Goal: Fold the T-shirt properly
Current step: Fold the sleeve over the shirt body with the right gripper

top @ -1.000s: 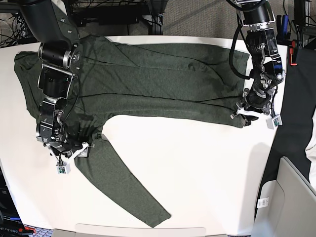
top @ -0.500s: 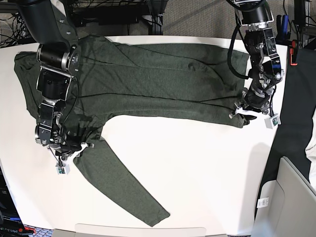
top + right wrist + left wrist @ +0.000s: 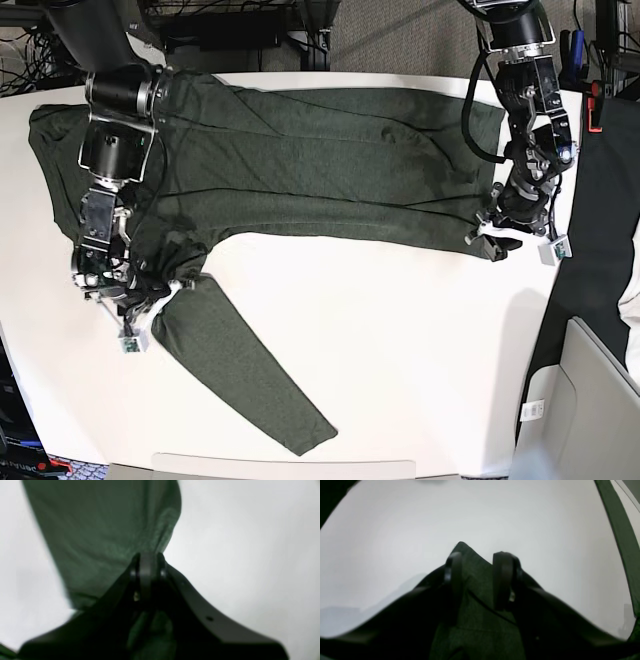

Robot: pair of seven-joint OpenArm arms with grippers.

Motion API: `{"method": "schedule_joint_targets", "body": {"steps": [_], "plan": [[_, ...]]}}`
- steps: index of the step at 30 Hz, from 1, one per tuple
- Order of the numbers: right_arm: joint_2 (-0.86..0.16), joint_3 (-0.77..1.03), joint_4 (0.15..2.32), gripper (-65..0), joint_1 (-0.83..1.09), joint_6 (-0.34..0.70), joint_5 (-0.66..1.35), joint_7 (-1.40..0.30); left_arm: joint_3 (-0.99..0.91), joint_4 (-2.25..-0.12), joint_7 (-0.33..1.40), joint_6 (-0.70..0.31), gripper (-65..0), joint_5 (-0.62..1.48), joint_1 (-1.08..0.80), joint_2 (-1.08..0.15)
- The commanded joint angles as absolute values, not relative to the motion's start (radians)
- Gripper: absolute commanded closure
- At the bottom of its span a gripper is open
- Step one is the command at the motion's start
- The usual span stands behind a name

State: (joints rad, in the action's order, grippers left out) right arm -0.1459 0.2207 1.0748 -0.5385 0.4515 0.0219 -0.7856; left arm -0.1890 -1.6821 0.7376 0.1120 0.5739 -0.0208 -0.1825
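Looking at the table (image 3: 400,330) first: the T-shirt (image 3: 320,165) lies spread across its far half, long axis running left-right in the base view, one sleeve (image 3: 240,375) trailing diagonally toward the near edge.

We read the right gripper (image 3: 150,297) as clamped on the fabric at the sleeve's root, jaws fully together in the wrist view with cloth bunched just ahead of them. The left gripper (image 3: 497,228) sits at the opposite end, over the hem corner; its fingers (image 3: 503,580) stand partly apart with nothing between them, so we don't call that a grip on the cloth.

Key relation: only the right claw holds the cloth, shirt body lying away from both claws, toward the far side. We judge the next move is a lift and carry by the right claw alone, toward the shirt body. Risk: uneven pull skews the fold line.
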Motion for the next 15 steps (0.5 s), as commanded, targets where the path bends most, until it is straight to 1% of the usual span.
{"method": "schedule_joint_targets", "body": {"steps": [1, 9, 15], "plan": [[-0.159, 0.222, 1.125, -0.7, -0.55, 0.467, 0.061, -0.792, -0.194, -1.699, 0.722, 0.11, -20.7, 0.576, -0.013, -0.193], [-0.211, 0.223, 1.348, -0.7, -0.407, 0.55, 0.363, -0.96, -0.196, -1.704, 0.72, 0.11, -20.7, 0.575, -0.013, -0.193], [-0.213, 0.22, 1.48, -0.7, -0.294, 0.676, 0.515, -1.075, -0.196, -1.705, 0.72, 0.111, -20.7, 0.575, -0.013, -0.193]]}}
